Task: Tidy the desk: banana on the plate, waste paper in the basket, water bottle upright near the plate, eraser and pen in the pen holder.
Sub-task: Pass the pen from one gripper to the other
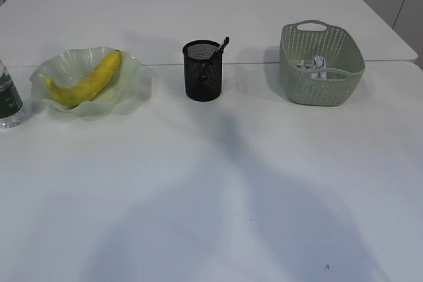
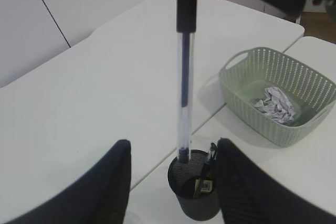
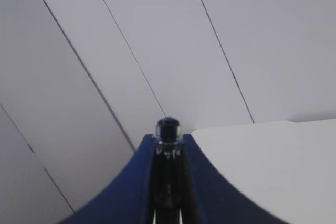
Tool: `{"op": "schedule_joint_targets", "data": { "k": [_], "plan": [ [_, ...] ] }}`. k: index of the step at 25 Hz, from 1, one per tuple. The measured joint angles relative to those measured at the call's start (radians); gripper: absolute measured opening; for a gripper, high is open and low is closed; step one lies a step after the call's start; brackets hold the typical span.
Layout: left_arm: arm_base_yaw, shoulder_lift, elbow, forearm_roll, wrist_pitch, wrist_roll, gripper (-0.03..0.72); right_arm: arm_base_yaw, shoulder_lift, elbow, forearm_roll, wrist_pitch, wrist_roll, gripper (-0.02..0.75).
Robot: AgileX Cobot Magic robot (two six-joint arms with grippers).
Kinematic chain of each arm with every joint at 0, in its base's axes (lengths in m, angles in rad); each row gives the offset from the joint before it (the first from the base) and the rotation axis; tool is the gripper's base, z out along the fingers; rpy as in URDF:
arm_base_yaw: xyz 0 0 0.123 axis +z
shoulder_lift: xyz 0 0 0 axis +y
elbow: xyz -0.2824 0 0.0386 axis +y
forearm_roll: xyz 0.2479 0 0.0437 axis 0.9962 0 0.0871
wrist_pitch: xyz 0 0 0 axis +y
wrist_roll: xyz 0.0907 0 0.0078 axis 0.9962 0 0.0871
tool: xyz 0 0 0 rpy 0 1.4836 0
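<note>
My right gripper (image 3: 168, 153) is shut on a clear-barrelled pen (image 3: 168, 129). In the left wrist view the pen (image 2: 185, 93) hangs upright, high in the air and well away from the black mesh pen holder (image 2: 197, 203). The holder contains another dark pen (image 2: 209, 158) and a small labelled block, likely the eraser (image 2: 202, 184). My left gripper (image 2: 173, 145) is open and empty. The banana (image 1: 89, 80) lies on the green plate (image 1: 132, 74). The water bottle (image 1: 8, 100) stands upright left of the plate. Crumpled paper (image 1: 316, 67) lies in the basket (image 1: 324, 90). Neither arm shows in the exterior view.
The basket (image 2: 252, 124) with the paper (image 2: 275, 103) stands right of the holder (image 1: 203, 74). A seam between two white tabletops runs behind the plate, holder and basket. White wall panels lie beyond the table.
</note>
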Motion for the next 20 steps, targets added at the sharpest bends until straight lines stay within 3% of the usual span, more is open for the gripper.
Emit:
{"op": "schedule_joint_targets", "data": {
  "k": [6,10,14,20],
  "plan": [
    [0.0,-0.006,0.0,0.002,-0.013,0.0,0.363,0.0,0.01,0.0,0.002,-0.034,-0.192,0.086],
    [0.017,-0.029,0.0,0.058,-0.039,0.0,0.363,0.0,0.045,0.0,0.002,-0.046,-0.304,0.086],
    [0.085,-0.042,0.0,0.097,-0.055,0.0,0.363,-0.009,0.076,0.0,0.002,-0.054,-0.377,0.085],
    [0.21,-0.042,0.0,0.073,-0.055,0.0,0.363,-0.064,0.08,0.007,0.002,-0.091,-0.431,0.085]
  ]
}}
